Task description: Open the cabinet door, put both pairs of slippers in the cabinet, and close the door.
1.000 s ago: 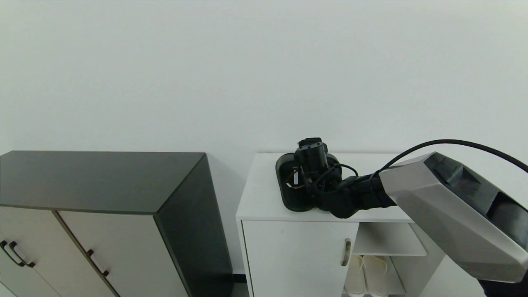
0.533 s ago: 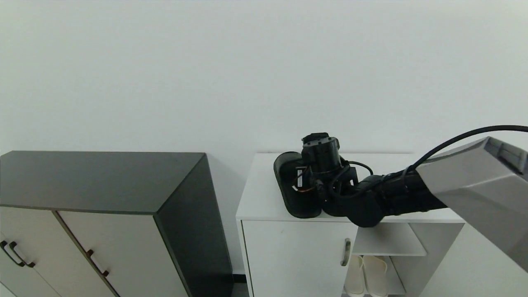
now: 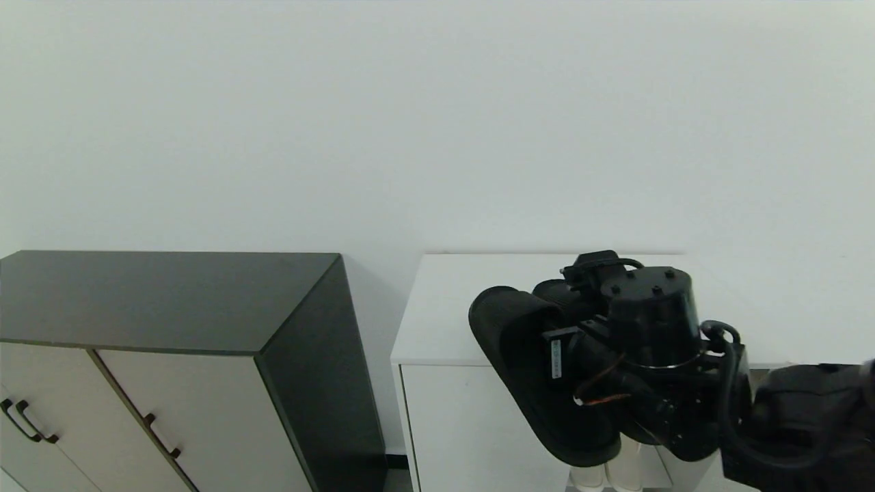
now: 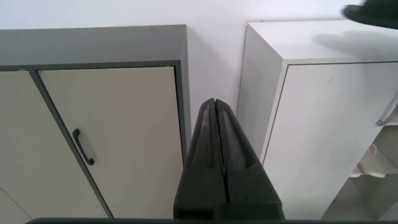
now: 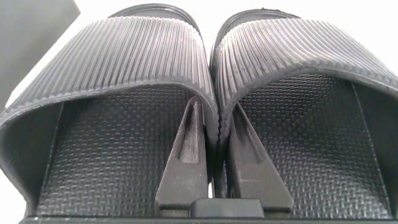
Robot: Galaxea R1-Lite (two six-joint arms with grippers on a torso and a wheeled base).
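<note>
Item: dark-topped cabinet [image 3: 164, 301], with a matte slab top, pale flat doors and dark bar pulls, is standing well to the left of both end effectors. Item: left end effector [image 4: 215, 109], with black tapered fingers pressed flat together on nothing, is pointing at the gap between that cabinet and the white cabinet [image 3: 444, 307]. Item: white cabinet, a smooth boxy laminate piece, is sitting behind and below the right end effector [image 5: 215, 107], and its door [image 3: 472, 424] is appearing shut. Item: black slippers [image 3: 533, 369], soft-looking slides with ribbed straps and pebbled footbeds, are hanging clear of the cabinet top in front of the door, with the right end effector pinching their two touching inner walls together. Item: white slippers [image 3: 589, 480] are resting low in the cabinet, below that end effector. Hazards: the pinch is taking only thin, pliable edges, so a swing could be working one slide loose. The dangling heels could be catching the door edge or shelf.
</note>
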